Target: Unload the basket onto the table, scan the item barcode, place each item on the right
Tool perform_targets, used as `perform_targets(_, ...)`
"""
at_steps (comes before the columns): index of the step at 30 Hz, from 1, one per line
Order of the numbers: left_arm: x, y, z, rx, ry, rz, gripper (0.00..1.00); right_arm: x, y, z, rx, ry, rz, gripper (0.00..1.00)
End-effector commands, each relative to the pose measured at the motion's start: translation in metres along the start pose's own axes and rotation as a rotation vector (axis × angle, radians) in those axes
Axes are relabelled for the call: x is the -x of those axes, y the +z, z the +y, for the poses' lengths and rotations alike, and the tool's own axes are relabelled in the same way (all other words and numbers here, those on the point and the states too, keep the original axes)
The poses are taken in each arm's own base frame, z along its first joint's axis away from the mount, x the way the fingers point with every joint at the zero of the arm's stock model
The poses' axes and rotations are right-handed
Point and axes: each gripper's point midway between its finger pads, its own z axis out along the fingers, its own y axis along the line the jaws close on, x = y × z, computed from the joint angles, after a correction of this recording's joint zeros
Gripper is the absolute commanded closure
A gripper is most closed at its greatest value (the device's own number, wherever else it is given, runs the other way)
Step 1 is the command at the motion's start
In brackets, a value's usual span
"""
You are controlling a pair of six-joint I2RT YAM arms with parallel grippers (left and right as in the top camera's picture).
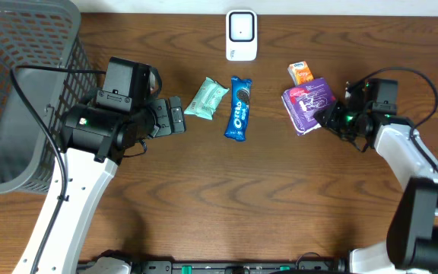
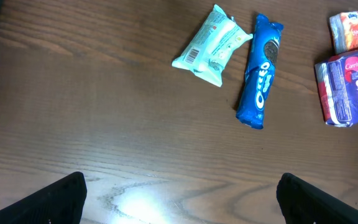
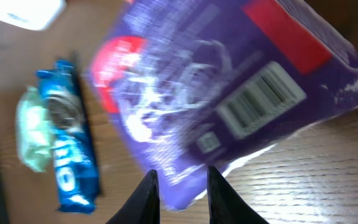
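Brown wood worktop (image 1: 242, 198) has loads of bare room up front; purple pack (image 1: 308, 105) lies askew at right, barcode showing, right end effector (image 3: 184, 193) astride its corner (pinching? can't tell), left end effector (image 2: 182, 199) spread wide.

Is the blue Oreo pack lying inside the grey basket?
No, the Oreo pack lies on the wooden table beside the mint-green packet.

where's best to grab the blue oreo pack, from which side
Pinch the blue Oreo cookie pack across its narrow width at mid-length, straight down from above: it lies flat on the wooden table, long and slim. Its far end crowds the mint-green wrapper, so avoid that end.
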Motion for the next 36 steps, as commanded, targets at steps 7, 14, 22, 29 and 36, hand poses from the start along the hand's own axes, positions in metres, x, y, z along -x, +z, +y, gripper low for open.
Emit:
perform_targets(7, 0.001, 0.001, 0.004, 0.017, 0.012, 0.000, 0.02, 0.010, -0.041, 0.077, 0.149, -0.172, -0.135, 0.45)
perform_targets(14, 0.001, 0.001, 0.004, 0.017, 0.012, 0.000, 0.02, -0.020, 0.002, 0.104, 0.100, -0.228, -0.090, 0.34)
perform_targets(22, 0.001, 0.001, 0.004, 0.018, 0.012, 0.000, 0.02, -0.069, 0.082, 0.132, 0.156, -0.172, 0.020, 0.28)
perform_targets(29, 0.001, 0.001, 0.004, 0.017, 0.012, 0.000, 0.02, -0.077, 0.127, 0.129, 0.188, -0.138, 0.017, 0.20)
perform_targets(36, 0.001, 0.001, 0.004, 0.018, 0.012, 0.000, 0.02, -0.091, 0.157, 0.104, 0.150, -0.085, 0.058, 0.21)
